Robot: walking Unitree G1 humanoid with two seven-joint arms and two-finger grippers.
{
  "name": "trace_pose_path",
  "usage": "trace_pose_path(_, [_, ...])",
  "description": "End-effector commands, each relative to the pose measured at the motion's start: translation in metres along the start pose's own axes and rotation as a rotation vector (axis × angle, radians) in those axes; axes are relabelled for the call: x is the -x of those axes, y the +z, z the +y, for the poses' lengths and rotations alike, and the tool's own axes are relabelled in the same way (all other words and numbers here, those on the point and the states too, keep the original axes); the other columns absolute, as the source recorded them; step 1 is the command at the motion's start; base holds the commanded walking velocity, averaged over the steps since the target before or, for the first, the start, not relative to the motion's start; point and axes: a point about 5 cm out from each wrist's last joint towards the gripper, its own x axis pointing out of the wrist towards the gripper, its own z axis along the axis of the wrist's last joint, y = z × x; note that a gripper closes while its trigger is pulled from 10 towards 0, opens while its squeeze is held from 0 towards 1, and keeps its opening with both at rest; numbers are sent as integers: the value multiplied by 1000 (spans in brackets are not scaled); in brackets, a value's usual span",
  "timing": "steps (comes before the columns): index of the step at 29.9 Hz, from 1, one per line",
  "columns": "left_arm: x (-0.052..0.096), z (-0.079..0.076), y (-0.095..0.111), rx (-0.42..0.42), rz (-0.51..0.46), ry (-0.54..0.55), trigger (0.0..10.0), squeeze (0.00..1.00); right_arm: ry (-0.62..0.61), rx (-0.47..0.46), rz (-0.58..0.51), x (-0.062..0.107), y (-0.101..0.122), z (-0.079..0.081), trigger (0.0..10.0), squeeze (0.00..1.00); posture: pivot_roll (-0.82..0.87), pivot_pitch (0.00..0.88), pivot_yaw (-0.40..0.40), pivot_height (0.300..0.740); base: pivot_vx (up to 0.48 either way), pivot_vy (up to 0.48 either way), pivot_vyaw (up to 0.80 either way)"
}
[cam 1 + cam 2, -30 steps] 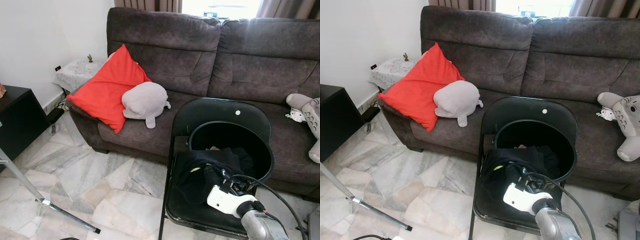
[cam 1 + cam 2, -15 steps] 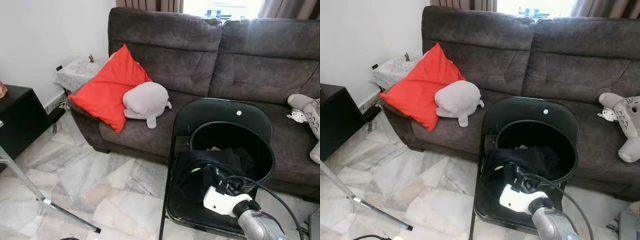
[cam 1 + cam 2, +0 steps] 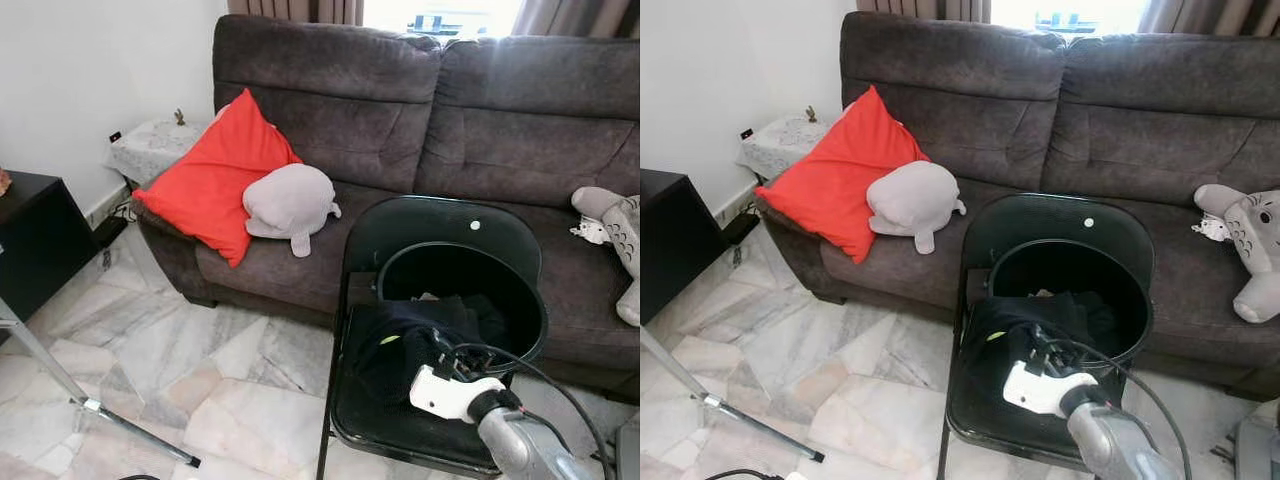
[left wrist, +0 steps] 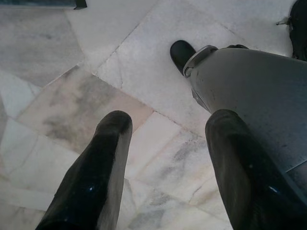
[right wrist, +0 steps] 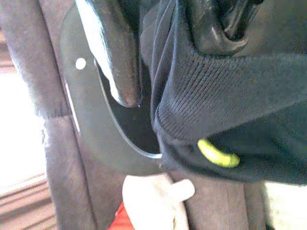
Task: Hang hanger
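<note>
While the right gripper (image 3: 437, 352) works down at the dark garment (image 3: 400, 340) draped over the rim of the black basket (image 3: 520, 300) on the black folding chair (image 3: 440, 225), the job sits early, prob. at the pick-up stage. Fingers stand wide open around the knit fabric: in the right wrist view one finger (image 5: 117, 57) lies on the chair side of the cloth, the other is buried in the folds, so not grasping garment is my read, not certain. A yellow-green bit (image 5: 218, 154) pokes out of the cloth just beyond the fingertips; could be the hanger's hook, can't tell for sure. So the hanger, if that's it, is inside the garment, right beside the right fingers, not lifted clear yet.

Left gripper (image 4: 163, 167) hangs idle over the marble floor (image 4: 57, 96), fingers spread apart, nothing between them, robot's own leg (image 4: 254, 100) next to one finger.

Left to do, as I judge it: pull garment and hanger out of the basket, carry, hook it on smth. A metal stand leg (image 3: 60, 375) shows well away from both grippers; whether that's the rack, can't say. Nothing hung so far.
</note>
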Motion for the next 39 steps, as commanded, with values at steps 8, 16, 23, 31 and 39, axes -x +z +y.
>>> trace_pose_path(8, [1, 3, -3, -25, 12, 7, 10000, 0, 17, 2, -20, -4, 2, 4, 0, 0, -45, 36, 58, 740, 0, 0, 0])
trace_pose_path(16, [1, 3, -3, -25, 11, 7, 10000, 0, 14, -6, -19, -4, 1, 4, 0, 0, -45, 36, 58, 740, 0, 0, 0])
trace_pose_path(23, [1, 3, -3, -25, 11, 8, 10000, 0, -13, -27, -22, -7, 2, 0, 0, 0, -45, 36, 58, 740, 0, 0, 0])
trace_pose_path(31, [1, 3, -3, -24, 12, 8, 10000, 0, -101, -123, -31, -6, 12, -13, 0, 0, -45, 35, 57, 740, 0, 0, 0])
trace_pose_path(39, [1, 3, -3, -28, 12, 5, 10000, 0, -233, -351, 103, 3, 23, -22, 0, 0, -56, 31, 55, 740, 0, 0, 0])
